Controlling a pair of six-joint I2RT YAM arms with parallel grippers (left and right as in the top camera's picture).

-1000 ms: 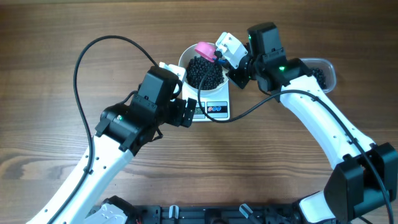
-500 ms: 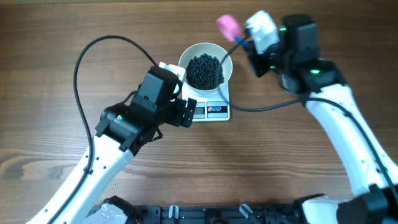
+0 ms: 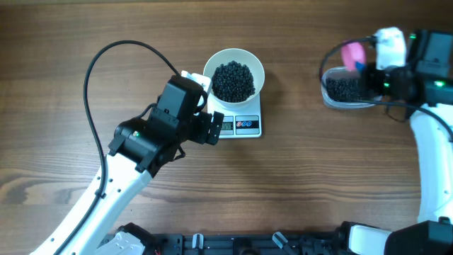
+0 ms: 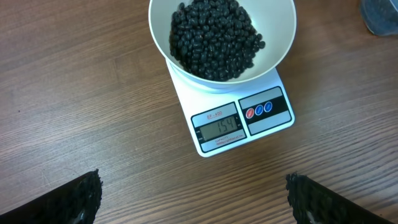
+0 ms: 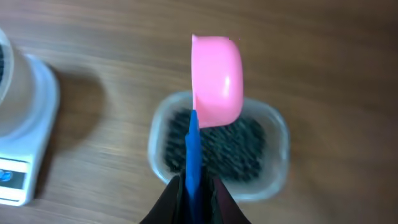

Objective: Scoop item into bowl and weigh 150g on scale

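Robot lab, wood-grain table [image 3: 304, 184], cabled arm [image 3: 122, 183]

Blurry shot: right gripper [image 5: 193, 186] pinches the blue handle [image 5: 192, 146] of a pink scoop [image 5: 216, 78], cup end pointing far. The scoop hangs above a clear tub [image 5: 278, 155] of black pellets [image 5: 239, 146]. At the left edge, the scale [image 5: 37, 130] corner with the white bowl [image 5: 11, 81] on it. Wooden table [image 5: 323, 50] underneath.
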